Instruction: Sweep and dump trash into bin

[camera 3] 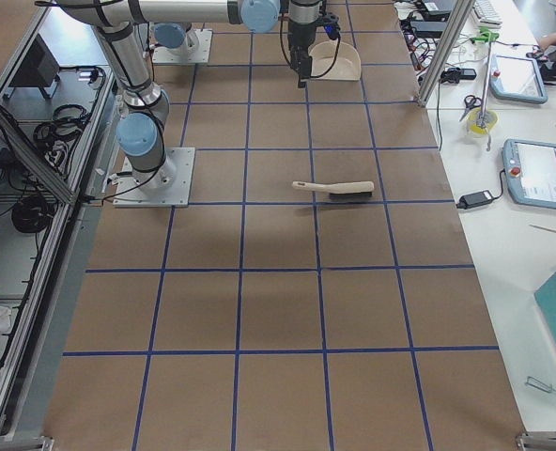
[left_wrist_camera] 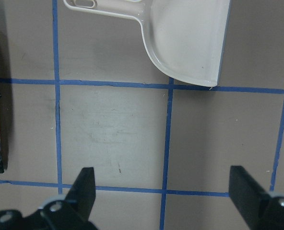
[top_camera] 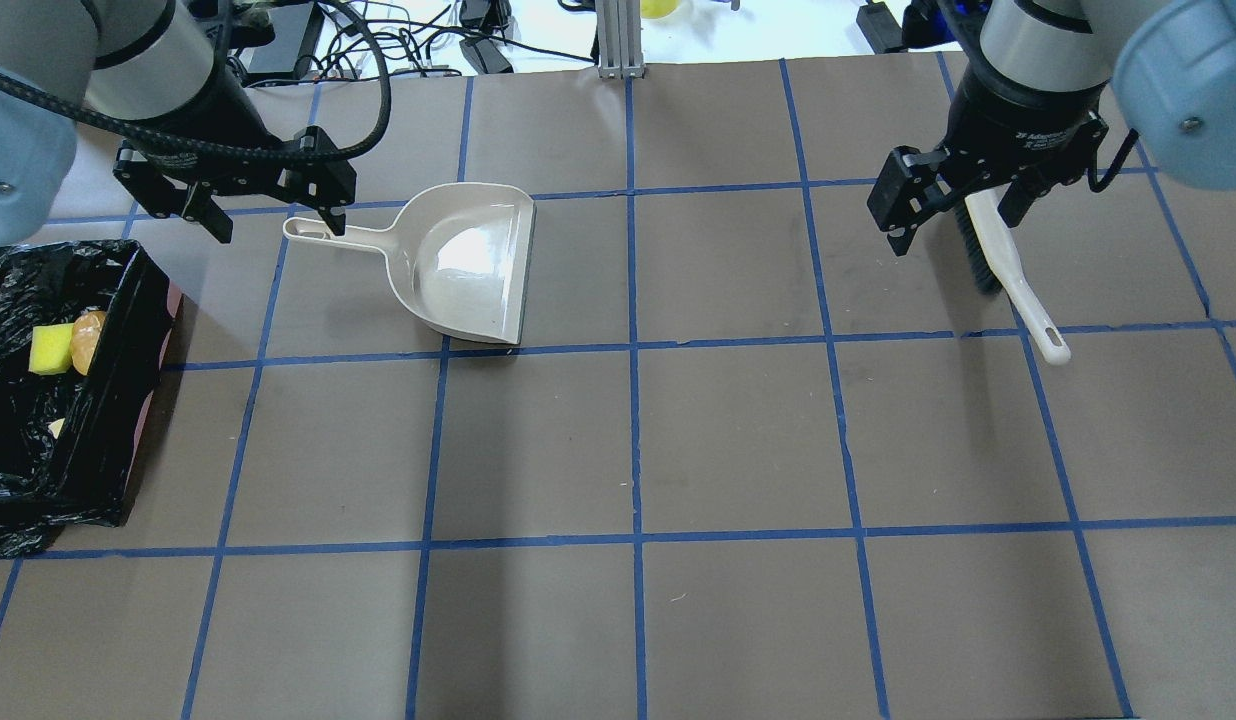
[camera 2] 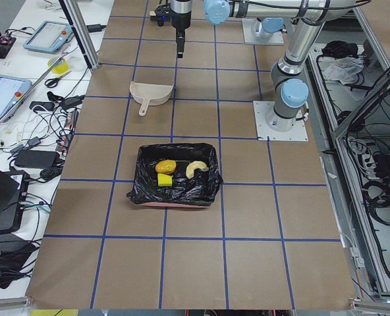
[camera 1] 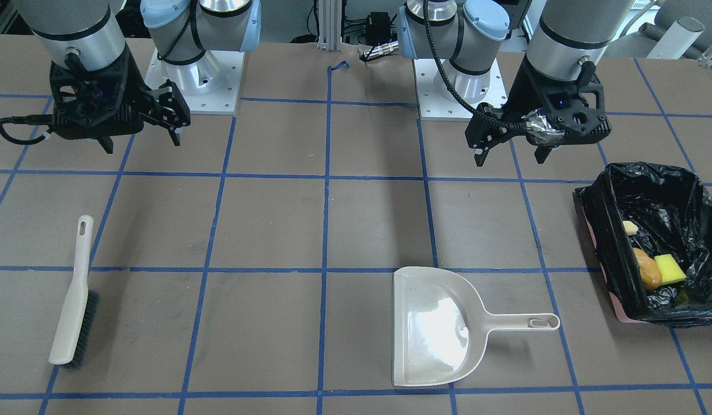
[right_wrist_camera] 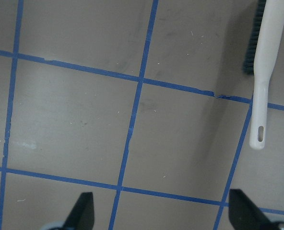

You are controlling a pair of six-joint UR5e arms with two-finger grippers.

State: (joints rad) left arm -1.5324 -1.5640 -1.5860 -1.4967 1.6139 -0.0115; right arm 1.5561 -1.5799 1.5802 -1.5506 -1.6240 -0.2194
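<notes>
The brown table [camera 1: 275,219] has blue tape lines. The bin [camera 1: 684,184], lined with a black bag, stands on the robot's left side. The beige dustpan [camera 1: 436,328] lies flat near it, and the brush [camera 1: 74,300] lies well apart. The left tool [camera 1: 511,157] and the right tool [camera 1: 141,143] hang above the table, both spread wide, holding nothing. The trash [camera 1: 650,271] lies inside the bin.

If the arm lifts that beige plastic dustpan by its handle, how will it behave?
The beige plastic dustpan looks thin and moulded, so probably stiff and light. Its glossy surface glares brightly, so the handle may slip when gripped. The wide pan hangs off that narrow handle, so it would likely droop or twist pan-first.
</notes>
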